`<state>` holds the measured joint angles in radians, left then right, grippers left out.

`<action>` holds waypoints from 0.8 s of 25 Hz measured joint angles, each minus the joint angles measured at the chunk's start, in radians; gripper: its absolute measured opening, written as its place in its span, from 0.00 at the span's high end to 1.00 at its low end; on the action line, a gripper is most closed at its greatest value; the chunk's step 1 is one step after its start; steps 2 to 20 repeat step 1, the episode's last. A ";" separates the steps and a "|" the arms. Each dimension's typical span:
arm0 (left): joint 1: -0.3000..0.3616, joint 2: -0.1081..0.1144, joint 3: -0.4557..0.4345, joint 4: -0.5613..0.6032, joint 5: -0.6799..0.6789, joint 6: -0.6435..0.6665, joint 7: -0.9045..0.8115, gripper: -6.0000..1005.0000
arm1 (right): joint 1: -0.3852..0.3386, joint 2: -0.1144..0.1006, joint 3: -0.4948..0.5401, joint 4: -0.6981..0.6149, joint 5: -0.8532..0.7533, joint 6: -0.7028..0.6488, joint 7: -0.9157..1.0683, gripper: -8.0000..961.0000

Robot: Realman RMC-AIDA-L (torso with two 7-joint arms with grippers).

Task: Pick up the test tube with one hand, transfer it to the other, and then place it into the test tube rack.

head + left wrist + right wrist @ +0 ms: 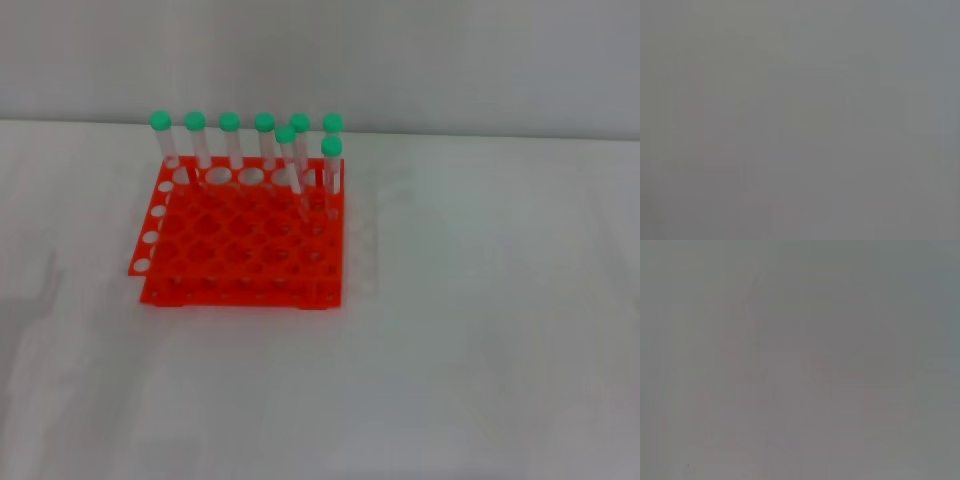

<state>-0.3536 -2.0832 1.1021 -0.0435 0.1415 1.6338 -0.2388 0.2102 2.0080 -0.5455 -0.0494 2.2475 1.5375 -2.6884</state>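
Observation:
The orange-red test tube rack (240, 250) stands on the white table, left of centre in the head view. Several clear tubes with green caps stand upright in its far row (229, 140). Two more stand one row nearer, at the rack's right side: one (287, 150) leans slightly and one (331, 165) stands by the right edge. I cannot tell which of these is the task's test tube. No tube lies on the table. Neither gripper shows in the head view. Both wrist views show only plain grey.
The white table (480, 330) stretches to the right of and in front of the rack. A pale wall (400, 60) rises behind the table's far edge.

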 joint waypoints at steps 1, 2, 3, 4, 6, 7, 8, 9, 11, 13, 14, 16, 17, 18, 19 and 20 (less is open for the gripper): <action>-0.002 0.000 0.000 0.000 0.000 -0.004 0.000 0.22 | 0.000 0.000 0.000 0.000 0.000 0.000 -0.001 0.11; -0.002 0.000 0.000 0.000 0.000 -0.004 0.000 0.22 | 0.000 0.000 0.000 0.000 0.000 0.000 -0.001 0.11; -0.002 0.000 0.000 0.000 0.000 -0.004 0.000 0.22 | 0.000 0.000 0.000 0.000 0.000 0.000 -0.001 0.11; -0.002 0.000 0.000 0.000 0.000 -0.004 0.000 0.22 | 0.000 0.000 0.000 0.000 0.000 0.000 -0.001 0.11; -0.002 0.000 0.000 0.000 0.000 -0.004 0.000 0.22 | 0.000 0.000 0.000 0.000 0.000 0.000 -0.001 0.11; -0.002 0.000 0.000 0.000 0.000 -0.004 0.000 0.22 | 0.000 0.000 0.000 0.000 0.000 0.000 -0.001 0.11; -0.002 0.000 0.000 0.000 0.000 -0.004 0.000 0.22 | 0.000 0.000 0.000 0.000 0.000 0.000 -0.001 0.11; -0.002 0.000 0.000 0.000 0.000 -0.004 0.000 0.22 | 0.000 0.000 0.000 0.000 0.000 0.000 -0.001 0.11; -0.002 0.000 0.000 0.000 0.000 -0.004 0.000 0.22 | 0.000 0.000 0.000 0.000 0.000 0.000 -0.001 0.11; -0.002 0.000 0.000 0.000 0.000 -0.004 0.000 0.22 | 0.000 0.000 0.000 0.000 0.000 0.000 -0.001 0.11; -0.002 0.000 0.000 0.000 0.000 -0.004 0.000 0.22 | 0.000 0.000 0.000 0.000 0.000 0.000 -0.001 0.11; -0.002 0.000 0.000 0.000 0.000 -0.004 0.000 0.22 | 0.000 0.000 0.000 0.000 0.000 0.000 -0.001 0.11; -0.002 0.000 0.000 0.000 0.000 -0.004 0.000 0.22 | 0.000 0.000 0.000 0.000 0.000 0.000 -0.001 0.11; -0.002 0.000 0.000 0.000 0.000 -0.004 0.000 0.22 | 0.000 0.000 0.000 0.000 0.000 0.000 -0.001 0.11; -0.002 0.000 0.000 0.000 0.000 -0.004 0.000 0.22 | 0.000 0.000 0.000 0.000 0.000 0.000 -0.001 0.11; -0.002 0.000 0.000 0.000 0.000 -0.004 0.000 0.22 | 0.000 0.000 0.000 0.000 0.000 0.000 -0.001 0.11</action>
